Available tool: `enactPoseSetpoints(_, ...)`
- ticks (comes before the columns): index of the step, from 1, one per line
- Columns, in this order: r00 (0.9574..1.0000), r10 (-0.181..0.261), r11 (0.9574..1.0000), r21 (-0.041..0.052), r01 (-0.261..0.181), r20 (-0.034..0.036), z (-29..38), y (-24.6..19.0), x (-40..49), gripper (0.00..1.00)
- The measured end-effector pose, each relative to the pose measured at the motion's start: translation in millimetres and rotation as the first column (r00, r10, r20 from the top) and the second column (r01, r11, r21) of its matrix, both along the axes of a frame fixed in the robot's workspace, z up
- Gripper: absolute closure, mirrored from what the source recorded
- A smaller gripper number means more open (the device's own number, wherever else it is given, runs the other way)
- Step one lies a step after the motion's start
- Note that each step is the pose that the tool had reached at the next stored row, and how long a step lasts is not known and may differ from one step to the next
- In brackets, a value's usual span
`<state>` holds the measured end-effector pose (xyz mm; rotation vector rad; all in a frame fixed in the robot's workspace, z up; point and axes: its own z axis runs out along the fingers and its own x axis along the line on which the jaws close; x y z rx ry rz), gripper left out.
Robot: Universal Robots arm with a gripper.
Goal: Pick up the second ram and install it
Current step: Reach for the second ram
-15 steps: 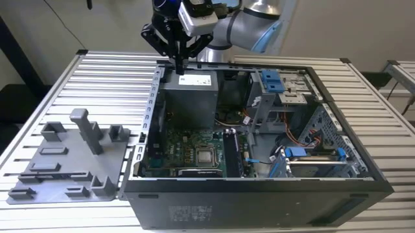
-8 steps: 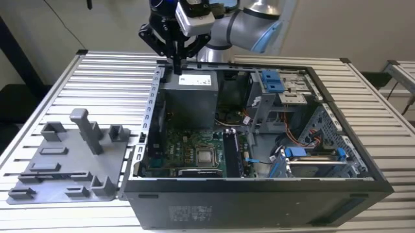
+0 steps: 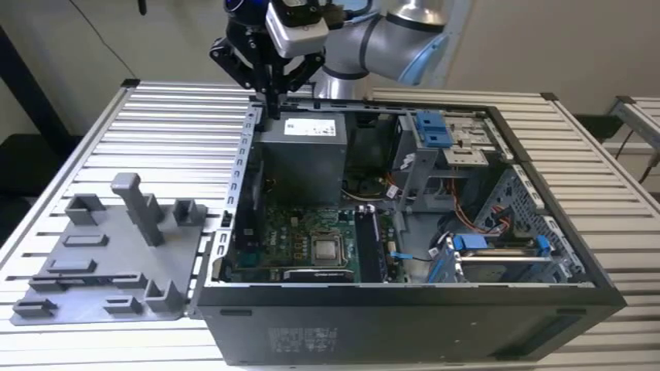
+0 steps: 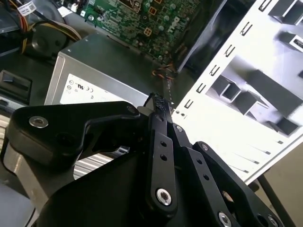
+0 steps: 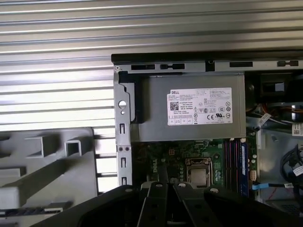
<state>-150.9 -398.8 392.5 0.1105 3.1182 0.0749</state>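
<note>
In the exterior view, your gripper (image 3: pixel 273 99) hangs over the rear edge of the computer case (image 3: pixel 413 309), above the power supply (image 3: pixel 304 154). In the second wrist view its fingertips (image 4: pixel 158 100) are pressed together on nothing. In the first wrist view a bluish stick, seemingly the second ram (image 5: pixel 244 163), stands slotted near the processor (image 5: pixel 199 175). Installation looks done; any regrasp needs the claw parted.

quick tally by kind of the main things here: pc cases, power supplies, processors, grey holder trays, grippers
computer case: 1
power supply: 1
processor: 1
grey holder tray: 1
gripper: 1
total: 5
</note>
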Motion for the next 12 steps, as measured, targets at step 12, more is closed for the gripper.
enactPoseSetpoints(12,1.0000,0.000,1.0000,0.0000,0.000,0.0000,0.0,0.0,-21.4,0.89)
